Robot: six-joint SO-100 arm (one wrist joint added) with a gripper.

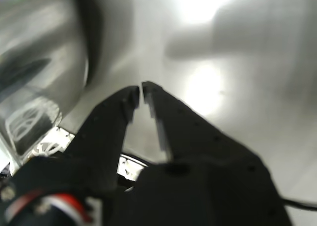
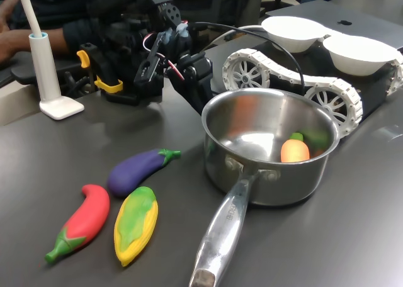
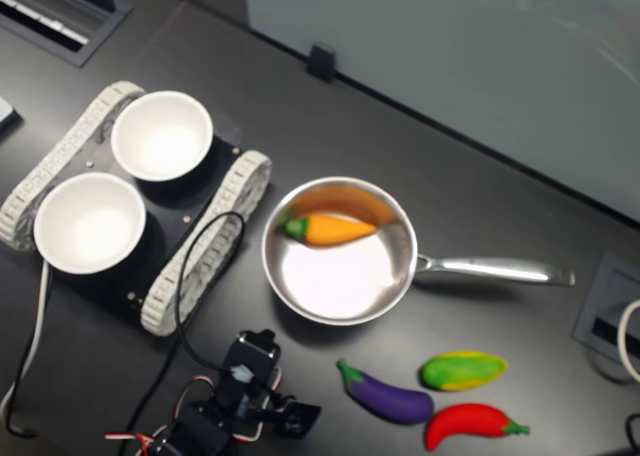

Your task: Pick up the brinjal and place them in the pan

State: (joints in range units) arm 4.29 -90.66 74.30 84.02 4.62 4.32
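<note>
Pressed nearly together, the gripper is showing only a thin sliver of light between its two black fingertips in the wrist view, and nothing is sitting between them. Behind the tips, the blurred steel wall of the pan is filling one side of that picture, with the grey table shining under glare beyond. In the first exterior view the black arm is leaning down just behind the pan, close to its rim on the side away from the handle, and whether the two are touching cannot be told. In both exterior views an orange carrot toy with a green top is lying inside the pan. The brinjal is resting on the table to the first exterior view's left of the pan, outside it and apart from the gripper. Just beside the brinjal a red chilli toy and a yellow-green corn toy are lying side by side. Behind the pan a tracked vehicle is carrying two white bowls. A person's arm is resting at the far edge.
</note>
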